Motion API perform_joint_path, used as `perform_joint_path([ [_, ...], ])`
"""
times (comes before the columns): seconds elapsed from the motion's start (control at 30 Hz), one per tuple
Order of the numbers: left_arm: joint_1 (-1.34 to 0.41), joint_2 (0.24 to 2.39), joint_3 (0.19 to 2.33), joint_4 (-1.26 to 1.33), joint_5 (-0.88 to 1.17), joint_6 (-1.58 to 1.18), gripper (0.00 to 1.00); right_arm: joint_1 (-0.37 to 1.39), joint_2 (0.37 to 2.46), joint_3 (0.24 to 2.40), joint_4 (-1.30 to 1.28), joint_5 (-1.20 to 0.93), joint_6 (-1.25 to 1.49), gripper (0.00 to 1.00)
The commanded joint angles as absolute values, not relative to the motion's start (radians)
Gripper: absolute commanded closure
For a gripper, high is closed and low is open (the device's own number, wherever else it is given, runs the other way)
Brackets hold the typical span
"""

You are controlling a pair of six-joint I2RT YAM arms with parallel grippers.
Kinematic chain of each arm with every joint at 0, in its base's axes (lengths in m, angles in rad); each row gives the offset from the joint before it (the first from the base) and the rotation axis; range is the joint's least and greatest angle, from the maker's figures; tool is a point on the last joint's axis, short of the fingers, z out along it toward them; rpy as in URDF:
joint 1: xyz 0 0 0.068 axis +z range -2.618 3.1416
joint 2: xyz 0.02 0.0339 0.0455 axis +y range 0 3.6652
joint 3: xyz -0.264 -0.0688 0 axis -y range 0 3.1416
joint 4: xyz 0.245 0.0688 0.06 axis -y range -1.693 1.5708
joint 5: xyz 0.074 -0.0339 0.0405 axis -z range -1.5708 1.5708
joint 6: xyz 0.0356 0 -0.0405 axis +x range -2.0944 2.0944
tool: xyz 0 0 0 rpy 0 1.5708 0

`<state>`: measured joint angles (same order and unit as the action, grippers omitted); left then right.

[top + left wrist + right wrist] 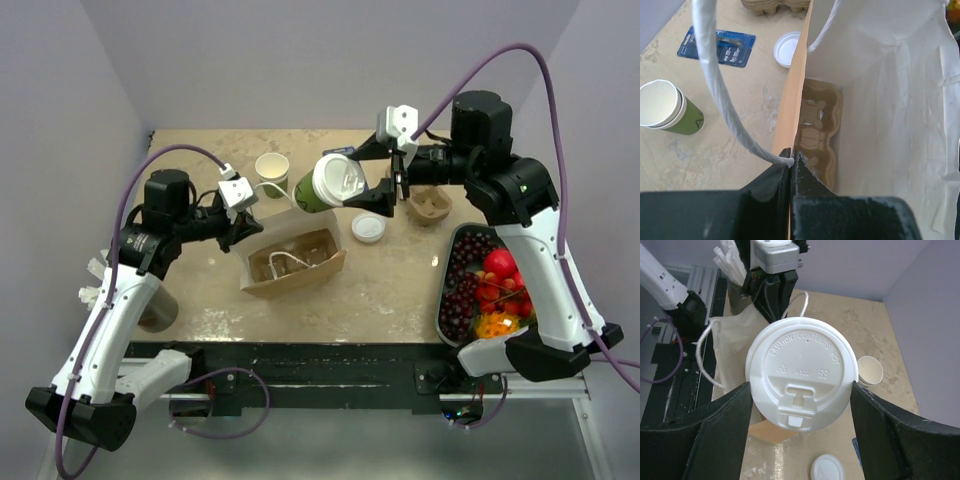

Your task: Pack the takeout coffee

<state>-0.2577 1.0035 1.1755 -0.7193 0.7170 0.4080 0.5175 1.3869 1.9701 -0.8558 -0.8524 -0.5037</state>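
Mid-left of top view: left gripper pressed together, pinching the paper bag by its rim, mouth up, cup carrier inside. Just up-right of the bag: takeout coffee airborne, tilted, base aimed down-left at the bag, lid toward the wrist camera. It sits clamped in the wide-spread right gripper, the nearer arm. Lid reads "CAUTION CONTENTS HOT", "0122".

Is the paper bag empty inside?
No, a brown molded cardboard tray lies at the bottom of the paper bag in the left wrist view.
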Motion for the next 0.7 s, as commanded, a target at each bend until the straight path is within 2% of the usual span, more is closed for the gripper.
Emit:
perform_joint_path([
  [0.0,-0.258,0.997,1.173,-0.673,0.726,0.376,1.0,0.578,1.339,1.953,-0.974,-0.873,-0.624,1.0],
  [0.27,-0.255,0.991,1.189,-0.68,0.744,0.368,1.0,0.681,1.356,1.894,-0.977,-0.796,-0.658,1.0],
  [0.67,-0.256,0.947,1.161,-0.64,0.736,0.347,1.0,0.821,1.46,1.921,-0.983,-0.502,-0.686,1.0],
])
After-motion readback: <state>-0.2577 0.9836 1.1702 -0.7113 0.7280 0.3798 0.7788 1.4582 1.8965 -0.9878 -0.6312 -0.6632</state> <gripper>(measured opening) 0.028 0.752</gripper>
